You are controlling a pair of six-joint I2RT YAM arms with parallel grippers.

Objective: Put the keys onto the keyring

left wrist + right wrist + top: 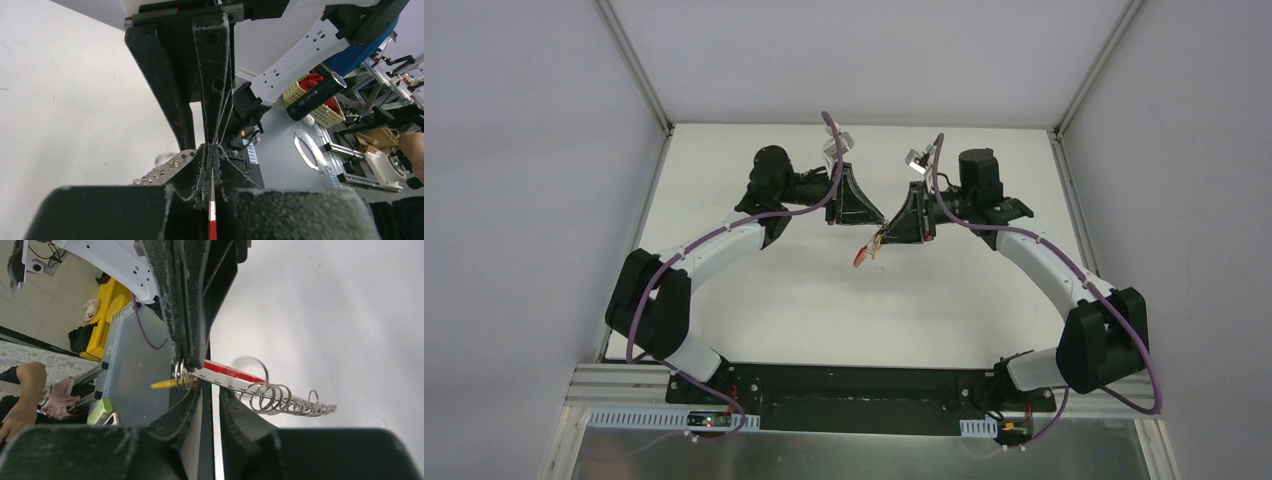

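left gripper (212, 157), clamped shut on the red band (231, 373), holds the keys (272, 399) crosswise at the tip of the right gripper (215, 392), jaws barely parted, empty.

The table (824, 300) was a flat, matte white surface, closed in by pale walls on its left, far and right sides, with a slim metal post (636, 70) rising at each far corner. In the left wrist view its top showed a few faint dark scuffs. Along the near edge lay a black base plate (854, 385) beside an aluminium rail (619, 385), and on this strip stood the left arm's base (699, 360) and the right arm's base (1029, 370).
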